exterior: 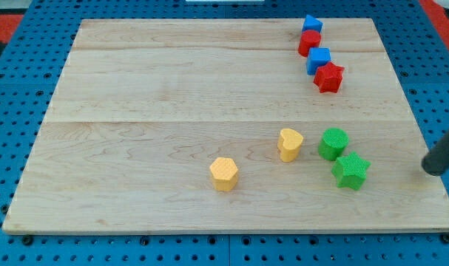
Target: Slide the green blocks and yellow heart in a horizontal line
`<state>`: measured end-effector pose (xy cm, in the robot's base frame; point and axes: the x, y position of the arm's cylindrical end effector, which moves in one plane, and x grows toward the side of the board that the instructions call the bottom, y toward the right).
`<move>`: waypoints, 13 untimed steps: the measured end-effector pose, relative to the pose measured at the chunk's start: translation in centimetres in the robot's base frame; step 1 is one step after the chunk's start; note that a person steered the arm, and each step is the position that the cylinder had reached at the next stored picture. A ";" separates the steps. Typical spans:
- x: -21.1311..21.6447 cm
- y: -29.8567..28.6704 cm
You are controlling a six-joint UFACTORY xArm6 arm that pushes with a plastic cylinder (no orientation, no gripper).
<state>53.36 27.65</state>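
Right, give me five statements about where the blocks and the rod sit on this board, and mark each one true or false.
1. The yellow heart sits at the view's left of the green round block. True.
2. The green star lies above the green round block in the view. False: it lies below it, slightly to the view's right.
3. My tip is touching the green star. False: it stands apart, at the view's right of the star, near the board's edge.
4. The red and blue blocks are clustered near the view's top right. True.
5. The yellow hexagon block is the block nearest the view's right edge. False: it is the leftmost block.
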 end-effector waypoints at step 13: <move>0.2 -22.9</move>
